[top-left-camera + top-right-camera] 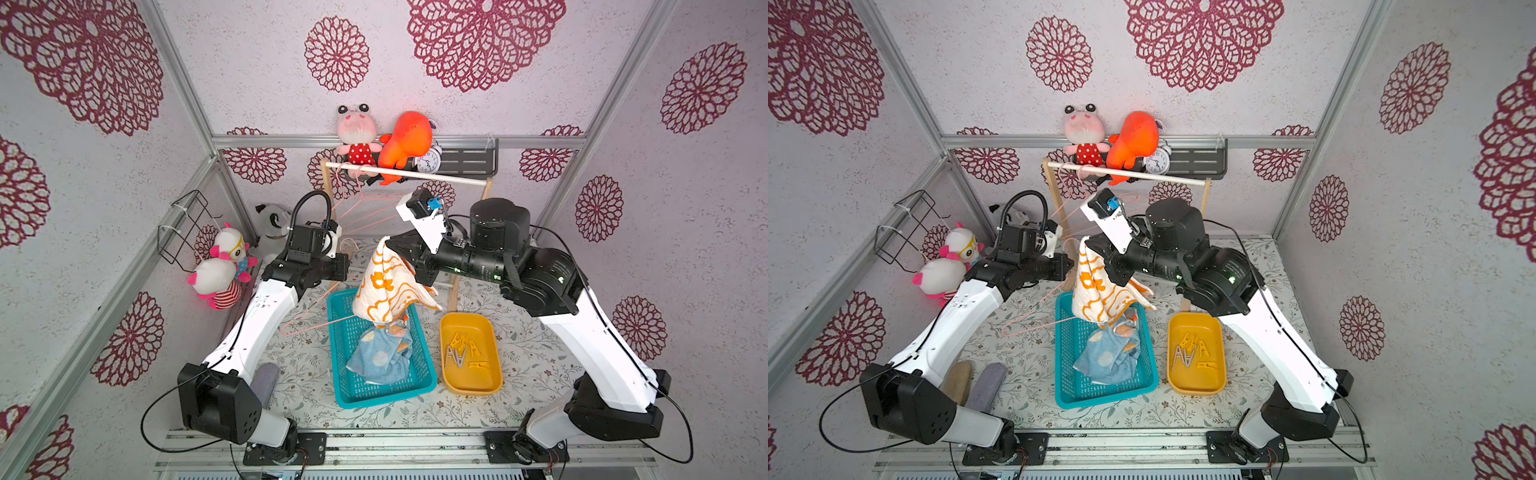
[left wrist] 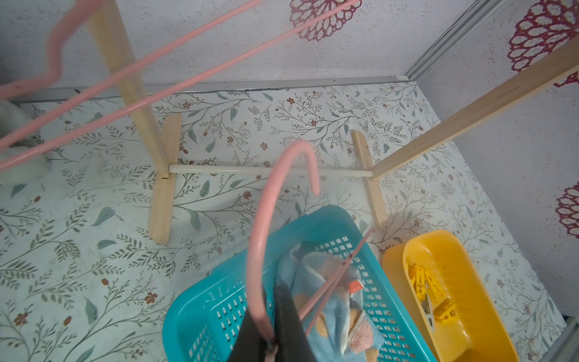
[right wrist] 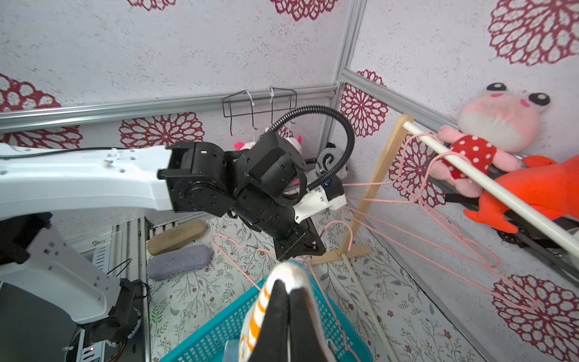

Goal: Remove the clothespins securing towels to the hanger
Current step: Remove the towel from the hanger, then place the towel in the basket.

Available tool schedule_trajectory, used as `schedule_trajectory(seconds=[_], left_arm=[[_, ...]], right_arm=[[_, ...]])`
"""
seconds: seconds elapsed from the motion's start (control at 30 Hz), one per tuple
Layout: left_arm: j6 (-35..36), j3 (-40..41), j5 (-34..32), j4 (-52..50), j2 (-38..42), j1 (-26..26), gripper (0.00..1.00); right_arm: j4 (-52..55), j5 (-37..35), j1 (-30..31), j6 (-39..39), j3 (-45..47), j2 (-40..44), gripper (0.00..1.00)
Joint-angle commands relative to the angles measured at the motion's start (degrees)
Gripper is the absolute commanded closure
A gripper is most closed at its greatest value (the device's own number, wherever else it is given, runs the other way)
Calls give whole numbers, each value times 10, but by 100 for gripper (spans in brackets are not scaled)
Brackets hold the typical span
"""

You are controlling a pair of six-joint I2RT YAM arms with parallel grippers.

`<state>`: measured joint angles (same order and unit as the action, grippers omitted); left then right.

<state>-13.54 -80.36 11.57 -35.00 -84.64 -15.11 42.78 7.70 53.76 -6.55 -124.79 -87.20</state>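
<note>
Your right claw (image 3: pixel 288 283), closed tight, grips the white orange-printed towel (image 1: pixel 386 291) above the teal mesh basket (image 1: pixel 386 399), hiding its far end | left claw (image 2: pixel 269 316) pinches pink wire hanger (image 2: pixel 260 225) | yellow clothespins (image 1: pixel 461 351): yellow plastic tray (image 1: pixel 494 365) beside basket

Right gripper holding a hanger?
No: the right gripper is shut on the white-and-orange towel; the left gripper holds the pink hanger.

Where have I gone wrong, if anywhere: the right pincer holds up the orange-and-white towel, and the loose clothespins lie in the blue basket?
The clothespins lie in the yellow tray, not the blue basket, as both top views show. The right pincer does hold up the orange-and-white towel.
</note>
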Motion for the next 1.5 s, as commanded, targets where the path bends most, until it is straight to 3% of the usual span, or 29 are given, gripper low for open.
schedule_trajectory(seconds=[0.0, 0.23, 0.47, 0.73, 0.93, 1.1, 1.23, 1.3, 1.37, 1.47], left_arm=[[2, 7, -34, 27, 33, -3, 100], [5, 16, -63, 39, 73, -3, 100], [-2, 11, -59, 48, 104, -3, 100], [20, -27, -98, 21, 127, -14, 100], [44, -82, -123, -17, 124, -14, 100], [37, -118, -119, -20, 112, -23, 100], [46, -157, -151, -26, 86, -56, 100], [55, -197, -150, -44, 61, -62, 100], [65, -251, -158, -71, 26, -69, 100], [76, -314, -161, -89, -15, -76, 100]], right_arm=[[1, -6, 5, 6, 48, 26, 100], [-184, 22, 5, 71, 395, 128, 100], [-343, 47, 4, 142, 597, 84, 100], [-448, 102, 5, 161, 660, -42, 100], [-438, 43, 13, 139, 710, -84, 100], [-415, -51, 13, 126, 682, -137, 100], [-439, -87, 12, 132, 660, -162, 100], [-455, -99, 12, 138, 655, -165, 87], [-487, -94, 12, 146, 674, -148, 62], [-512, -84, 12, 146, 708, -97, 47]])
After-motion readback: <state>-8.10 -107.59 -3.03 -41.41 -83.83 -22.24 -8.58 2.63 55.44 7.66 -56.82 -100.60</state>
